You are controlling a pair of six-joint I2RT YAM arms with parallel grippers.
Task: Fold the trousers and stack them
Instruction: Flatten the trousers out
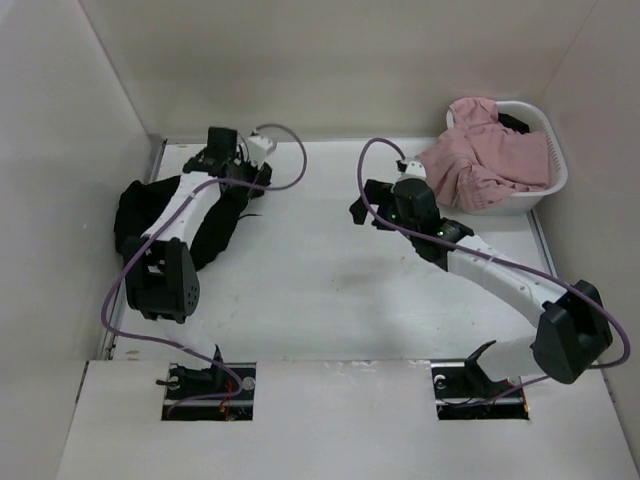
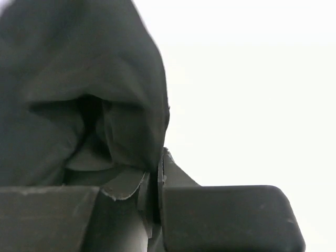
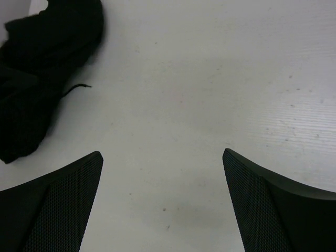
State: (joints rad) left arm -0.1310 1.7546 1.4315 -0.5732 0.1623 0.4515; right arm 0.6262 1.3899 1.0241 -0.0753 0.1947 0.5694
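Left wrist: L gripper (image 2: 159, 176) clamped on trousers (image 2: 79, 68) edge. R gripper (image 3: 162, 152) wide, empty; cloth up-left of it. Step: first grab. Next: lift, spread flat.

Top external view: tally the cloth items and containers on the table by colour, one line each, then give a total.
Black: 1, the trousers
Pink: 1, the garment
White: 1, the basket
Total: 3
Not counted: a dark patch inside the basket, too hidden to identify.
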